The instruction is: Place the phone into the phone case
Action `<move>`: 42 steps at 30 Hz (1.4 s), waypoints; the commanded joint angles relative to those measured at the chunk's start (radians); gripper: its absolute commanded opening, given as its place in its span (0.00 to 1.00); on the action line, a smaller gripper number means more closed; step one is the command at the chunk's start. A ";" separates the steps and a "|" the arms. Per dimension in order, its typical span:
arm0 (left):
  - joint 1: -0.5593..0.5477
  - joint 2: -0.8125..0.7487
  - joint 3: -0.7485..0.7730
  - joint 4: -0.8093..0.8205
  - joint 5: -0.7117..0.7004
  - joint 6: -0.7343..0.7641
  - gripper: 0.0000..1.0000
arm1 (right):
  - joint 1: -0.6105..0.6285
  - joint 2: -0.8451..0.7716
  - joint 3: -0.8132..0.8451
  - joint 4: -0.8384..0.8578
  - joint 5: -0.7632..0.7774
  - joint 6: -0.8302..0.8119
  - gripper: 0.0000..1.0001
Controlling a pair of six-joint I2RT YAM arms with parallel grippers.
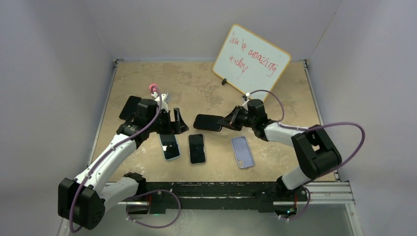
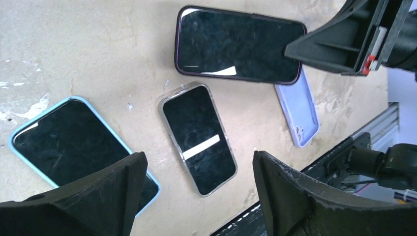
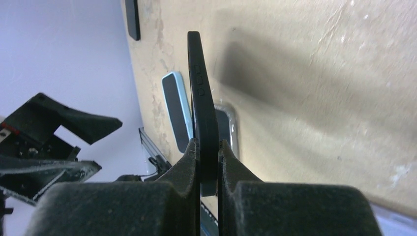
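Observation:
My right gripper (image 1: 227,123) is shut on one end of a black phone (image 1: 207,122) with a dark rim and holds it flat above the table; it shows edge-on between the fingers (image 3: 231,157) in the right wrist view (image 3: 201,93). A lavender phone case (image 1: 242,152) lies open side up on the table, to the right of the held phone. My left gripper (image 1: 176,124) is open and empty, just left of the held phone. In the left wrist view its jaws (image 2: 199,156) hang wide apart over a clear-cased phone (image 2: 198,137).
A phone in a light-blue case (image 1: 170,146) and the clear-cased phone (image 1: 197,148) lie side by side below the grippers. A black flat item (image 1: 130,107) lies at the back left. A whiteboard (image 1: 252,59) leans at the back. The table's metal rail (image 1: 236,189) runs along the near edge.

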 commanded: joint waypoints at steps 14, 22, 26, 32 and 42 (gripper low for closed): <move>-0.002 0.019 0.014 0.010 -0.032 0.047 0.81 | -0.084 0.229 0.143 0.063 -0.034 -0.101 0.31; -0.002 0.034 0.015 0.027 -0.053 0.030 0.81 | -0.098 0.145 0.142 -0.060 -0.003 -0.145 0.66; -0.002 0.050 0.025 0.040 -0.069 0.030 0.81 | -0.098 0.083 0.150 -0.175 0.039 -0.187 0.76; -0.002 0.074 0.071 0.024 -0.176 0.075 0.81 | -0.098 -0.048 0.106 -0.253 0.091 -0.221 0.93; 0.014 0.030 0.002 0.141 -0.370 0.193 0.88 | -0.097 -0.301 -0.013 -0.286 0.097 -0.224 0.99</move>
